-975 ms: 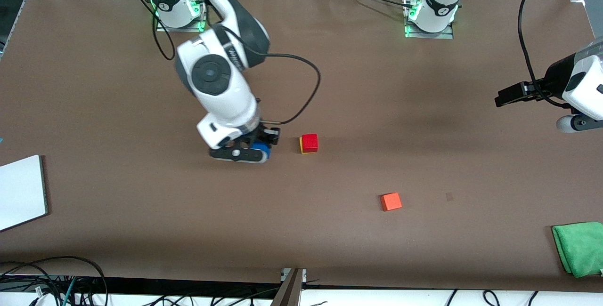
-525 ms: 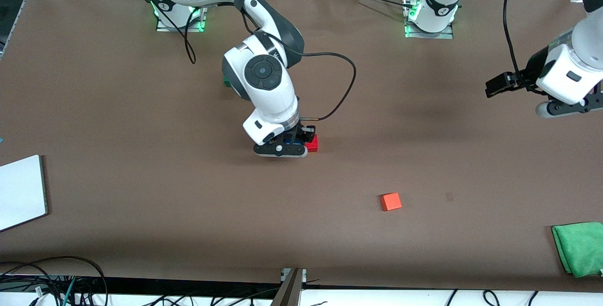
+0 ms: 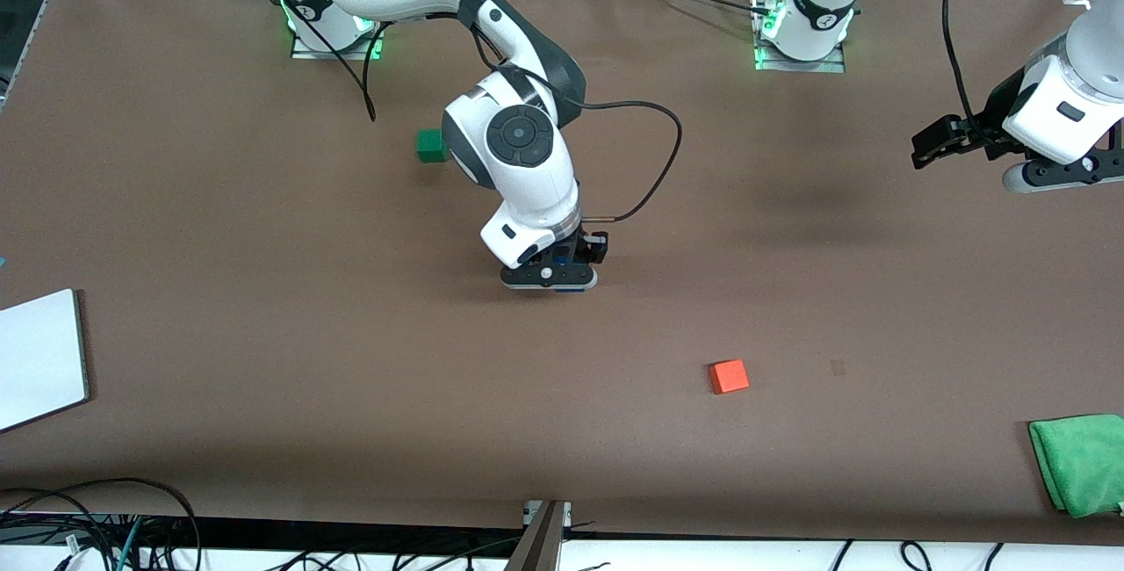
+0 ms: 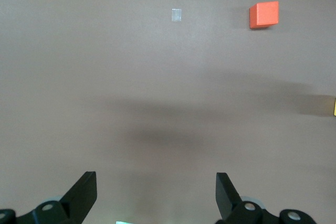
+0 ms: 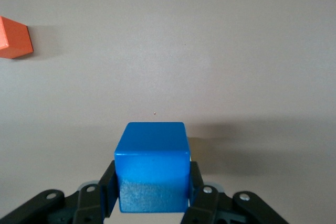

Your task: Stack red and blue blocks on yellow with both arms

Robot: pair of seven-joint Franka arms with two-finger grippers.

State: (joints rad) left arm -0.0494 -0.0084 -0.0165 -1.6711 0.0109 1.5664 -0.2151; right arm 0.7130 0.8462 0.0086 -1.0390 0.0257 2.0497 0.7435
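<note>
Firmly clenched on the blue block (image 5: 152,166), right gripper (image 3: 562,277) fingers (image 5: 108,187), one pressed to each side face. Smooth, glossy cube, sharp-edged, up in the air mid-worktop. Only a blue sliver (image 3: 571,288) visible under the gripper from the front camera; red and yellow blocks hidden there beneath that hand.

Spread wide and holding nothing, left gripper (image 4: 156,195) fingers (image 4: 84,192), up over the left arm's end of the worktop (image 3: 263,378); left arm waiting.

Matte orange cube (image 3: 729,376) flat on the worktop, nearer to the front camera than the right gripper. Green cube (image 3: 429,145) farther from that camera, beside the right arm's elbow. Folded green cloth (image 3: 1078,461), soft and rumpled, at the left arm's end. White flat board (image 3: 39,358) at the right arm's end. Plain brown worktop, cables along the near edge.
</note>
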